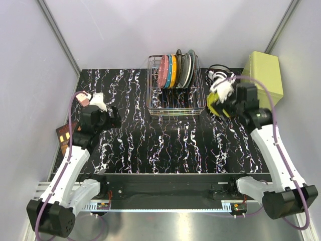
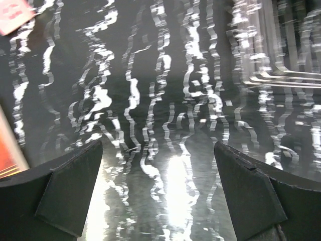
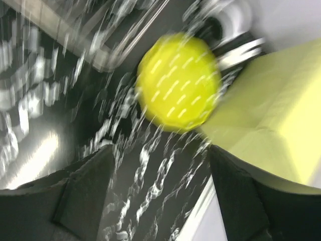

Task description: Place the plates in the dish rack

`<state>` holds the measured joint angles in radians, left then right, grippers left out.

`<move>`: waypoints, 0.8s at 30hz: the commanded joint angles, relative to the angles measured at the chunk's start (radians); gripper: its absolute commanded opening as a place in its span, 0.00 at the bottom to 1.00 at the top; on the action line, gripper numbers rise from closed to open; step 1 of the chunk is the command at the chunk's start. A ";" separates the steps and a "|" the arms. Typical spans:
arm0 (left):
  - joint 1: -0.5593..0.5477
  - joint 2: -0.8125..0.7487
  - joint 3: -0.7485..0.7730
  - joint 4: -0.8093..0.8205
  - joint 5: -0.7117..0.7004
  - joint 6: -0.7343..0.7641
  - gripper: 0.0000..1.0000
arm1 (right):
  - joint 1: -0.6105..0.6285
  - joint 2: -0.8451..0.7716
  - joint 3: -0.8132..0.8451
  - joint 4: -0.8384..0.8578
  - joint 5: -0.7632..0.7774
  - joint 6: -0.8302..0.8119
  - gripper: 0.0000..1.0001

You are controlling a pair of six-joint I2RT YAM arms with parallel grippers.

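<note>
Near edge: both arm bases sit at the front rim of the black, white-veined tabletop (image 1: 165,140), which stretches between them as far as the rack's front.

Left: the left gripper (image 2: 158,160) hangs well above the tabletop near its left edge. Its jaws are spread wide and grasp nothing, with only bare marbled surface between the fingers (image 2: 70,191).

Right: the right gripper (image 3: 160,153) is likewise spread and holds nothing. The yellow-green plate (image 3: 178,83) lies just ahead of its fingertips, not between them, in the narrow gap between the rack's right side and the yellow-green box (image 1: 263,75). Blur hides whether the plate lies flat or leans.

Far centre: the dish rack (image 1: 173,109) stands against the back edge. The pink plate (image 1: 163,71), blue plate (image 1: 168,70) and orange plate (image 1: 173,71) stand upright side by side in its far slots, with grey and dark plates (image 1: 185,68) just to their right.
</note>
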<state>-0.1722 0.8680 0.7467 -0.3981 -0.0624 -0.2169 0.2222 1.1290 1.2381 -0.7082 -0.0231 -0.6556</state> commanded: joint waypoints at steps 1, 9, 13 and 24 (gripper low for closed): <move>0.022 0.012 0.057 0.027 -0.062 0.050 0.99 | -0.021 0.054 -0.250 0.093 -0.141 -0.274 0.70; 0.108 0.060 0.052 -0.004 0.163 -0.024 0.68 | -0.116 0.404 -0.097 0.207 -0.166 -0.121 0.03; 0.141 0.089 0.052 -0.001 0.199 -0.016 0.45 | -0.167 0.518 0.009 0.217 -0.208 -0.069 0.01; 0.217 0.154 0.094 -0.002 0.197 -0.015 0.00 | -0.253 0.824 0.113 0.234 -0.199 -0.009 0.00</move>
<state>0.0288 1.0054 0.7788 -0.4278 0.1097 -0.2394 -0.0124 1.8839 1.3163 -0.4835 -0.2123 -0.6956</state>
